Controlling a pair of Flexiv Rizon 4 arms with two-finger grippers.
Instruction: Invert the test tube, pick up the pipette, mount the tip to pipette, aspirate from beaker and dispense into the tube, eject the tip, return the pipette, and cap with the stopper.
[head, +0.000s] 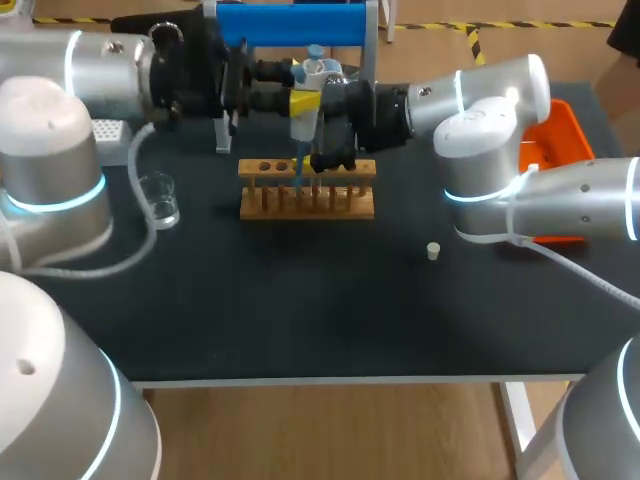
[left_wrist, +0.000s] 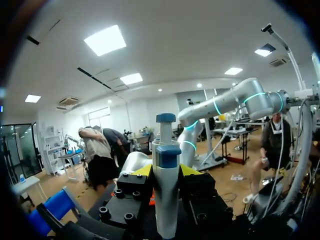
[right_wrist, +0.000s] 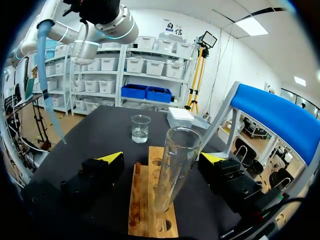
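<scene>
Two end effectors: left (left_wrist: 166, 170) on pipette (left_wrist: 166, 207), right (right_wrist: 161, 157) around test tube (right_wrist: 176, 170).

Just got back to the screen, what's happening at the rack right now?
The left gripper is shut on the pipette, its blue tip pointing down near the wooden rack, not in the test tube. The right gripper sits open around that tube, which stands in the rack. The beaker and stopper rest on the table.
</scene>
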